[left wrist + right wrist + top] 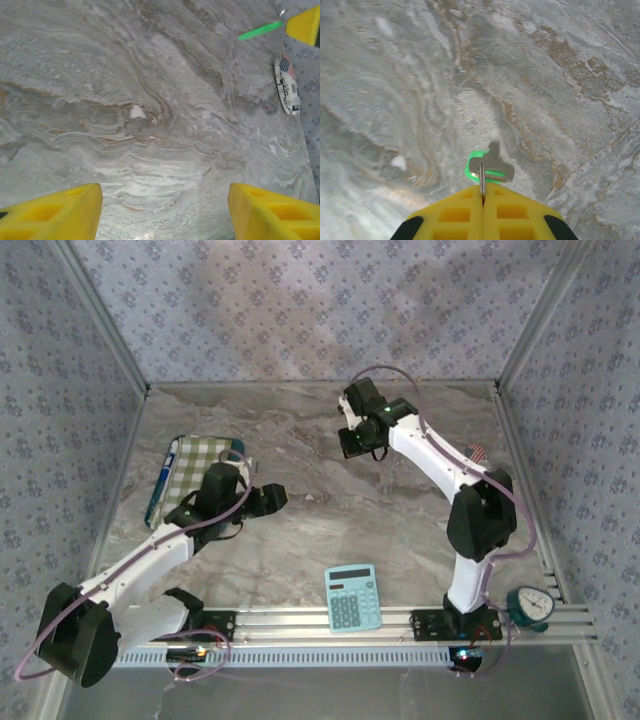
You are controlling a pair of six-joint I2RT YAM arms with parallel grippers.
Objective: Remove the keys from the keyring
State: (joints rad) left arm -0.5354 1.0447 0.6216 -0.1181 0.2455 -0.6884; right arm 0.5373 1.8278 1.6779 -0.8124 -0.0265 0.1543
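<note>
Right wrist view: the right gripper (482, 192) has its yellow fingers pressed together on the thin metal keyring (482, 180). The keys (494, 164), silver with a bright green bit, hang just past the tips, over the far right-of-middle part of the marble table (395, 75). The left gripper (165, 200) sits nearer and to the left, jaws wide apart above the tabletop.

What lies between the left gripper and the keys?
Bare marble tabletop, in the left wrist view: nothing stands between the left gripper and the keys.
</note>
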